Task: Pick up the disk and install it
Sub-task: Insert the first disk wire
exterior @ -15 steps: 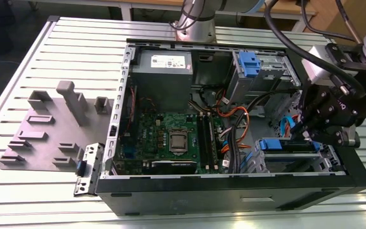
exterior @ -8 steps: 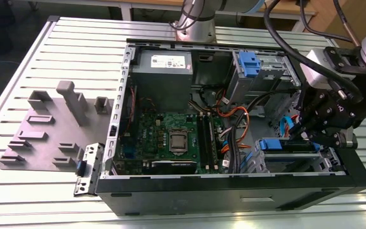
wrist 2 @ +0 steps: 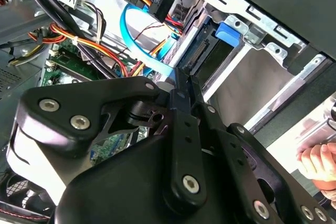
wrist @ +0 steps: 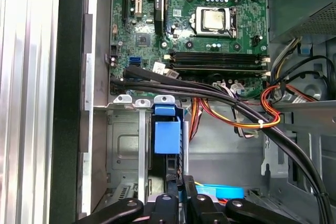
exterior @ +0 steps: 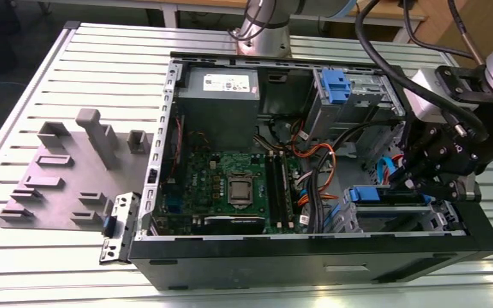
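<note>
The disk stands on edge inside the lower drive cage at the exterior view's right of the open computer case, with its blue carrier frame showing. In the second wrist view the disk's dark connector end faces my gripper, whose fingers lie close together with their tips right at that end. In the first wrist view the blue carrier tab sits in the cage just ahead of the gripper. In the exterior view the gripper hangs over the cage.
Black and orange cable bundles cross between the cage and the motherboard. A grey power-supply box and an upper cage with a blue latch sit at the back. A grey fixture lies outside. A person's hand is beside the case.
</note>
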Tool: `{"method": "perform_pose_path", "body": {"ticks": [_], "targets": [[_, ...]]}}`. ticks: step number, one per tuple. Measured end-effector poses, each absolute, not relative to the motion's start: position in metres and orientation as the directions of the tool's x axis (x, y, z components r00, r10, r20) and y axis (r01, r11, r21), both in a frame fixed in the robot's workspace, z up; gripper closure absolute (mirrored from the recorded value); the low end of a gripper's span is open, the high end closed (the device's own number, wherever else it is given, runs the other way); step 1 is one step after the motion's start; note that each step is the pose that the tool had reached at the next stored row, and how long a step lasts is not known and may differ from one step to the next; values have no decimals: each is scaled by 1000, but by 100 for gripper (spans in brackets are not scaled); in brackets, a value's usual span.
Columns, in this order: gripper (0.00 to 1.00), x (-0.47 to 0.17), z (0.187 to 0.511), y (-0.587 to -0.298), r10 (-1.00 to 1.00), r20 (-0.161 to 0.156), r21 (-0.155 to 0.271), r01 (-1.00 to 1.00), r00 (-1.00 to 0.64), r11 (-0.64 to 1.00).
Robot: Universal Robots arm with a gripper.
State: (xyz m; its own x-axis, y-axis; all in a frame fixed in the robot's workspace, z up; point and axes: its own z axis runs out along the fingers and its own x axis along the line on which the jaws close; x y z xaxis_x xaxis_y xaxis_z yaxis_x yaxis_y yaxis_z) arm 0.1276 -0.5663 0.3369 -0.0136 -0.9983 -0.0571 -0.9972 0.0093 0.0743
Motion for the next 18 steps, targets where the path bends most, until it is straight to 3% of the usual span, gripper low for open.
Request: {"method": "perform_pose_path", "body": {"ticks": [18], "targets": [[84, 128, 332, -567, -998, -57, 74, -997, -13, 9]]}}
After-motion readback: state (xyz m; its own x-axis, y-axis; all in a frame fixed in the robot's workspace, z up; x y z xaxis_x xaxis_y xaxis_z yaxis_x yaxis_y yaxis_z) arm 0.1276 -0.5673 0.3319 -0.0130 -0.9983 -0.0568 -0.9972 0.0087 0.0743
